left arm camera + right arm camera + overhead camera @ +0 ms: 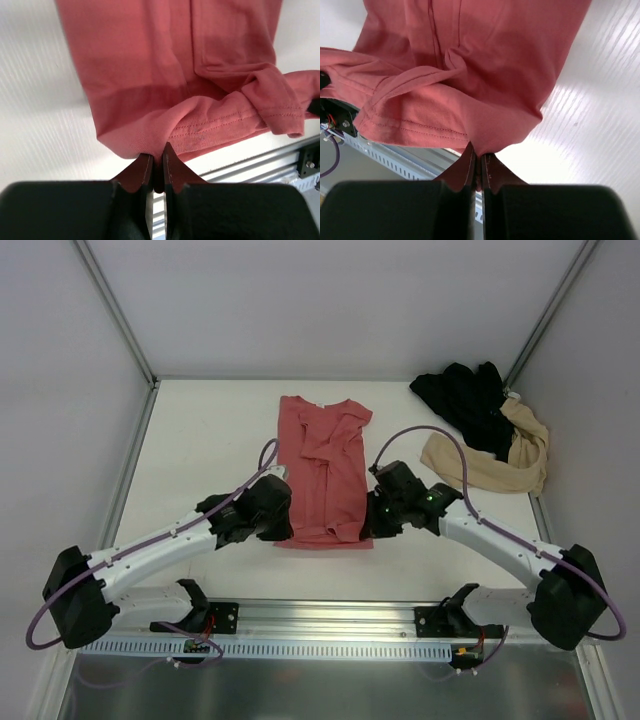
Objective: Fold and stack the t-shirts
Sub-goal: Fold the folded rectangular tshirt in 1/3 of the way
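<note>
White tabletop [200, 440], bare walls all round. Both pincers are clenched on the coral-red t-shirt [322, 470]. The left gripper [156, 167] pinches one bottom corner of the hem right at its tips, and the right gripper [480, 162] does the same on the other corner. The shirt stretches away ahead of both, its sides looking tucked inward.

To fold it well, I'd lift both corners together and level, then carry the hem over towards the collar with the cloth taut between them. The black t-shirt [465, 400] and beige t-shirt [490, 465] lie heaped well beyond the right pincer, off to its outer side.
</note>
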Robot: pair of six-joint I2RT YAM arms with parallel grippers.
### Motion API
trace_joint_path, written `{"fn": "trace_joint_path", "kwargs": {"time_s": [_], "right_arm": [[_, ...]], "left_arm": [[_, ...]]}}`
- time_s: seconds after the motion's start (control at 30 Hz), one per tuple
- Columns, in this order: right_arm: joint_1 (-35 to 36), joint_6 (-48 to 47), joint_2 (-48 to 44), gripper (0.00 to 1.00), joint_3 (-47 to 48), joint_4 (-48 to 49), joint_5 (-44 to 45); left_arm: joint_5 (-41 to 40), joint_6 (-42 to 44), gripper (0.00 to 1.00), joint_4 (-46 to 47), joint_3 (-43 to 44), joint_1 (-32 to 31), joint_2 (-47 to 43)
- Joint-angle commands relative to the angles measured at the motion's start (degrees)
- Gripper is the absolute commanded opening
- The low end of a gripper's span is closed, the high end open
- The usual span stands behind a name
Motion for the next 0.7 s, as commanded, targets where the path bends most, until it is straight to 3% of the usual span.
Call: {"fn": "trace_joint_path", "kwargs": {"time_s": [0.0,0.57,0.63,0.67], "right_arm": [[-3.72,-5.39,4.12,0.00,5.48,0.24,-2.91],[-14.81,-14.97,29.70,0.00,25.26,-0.11,-11.36],[-15.51,-16.73,33.22,0.01,29.47,-0.63,-11.09],[-16.21,-17.08,34.10,0.14,30.79,-1.33,-9.26]], "left_arm": [[3.46,5.49,0.00,3.01,2.62,2.94,3.83],[8.21,14.63,0.02,6.79,16.16,17.01,21.50],[7.33,14.89,0.45,7.23,17.65,18.41,23.61],[6.54,15.07,0.59,7.76,18.70,18.68,24.32]]}}
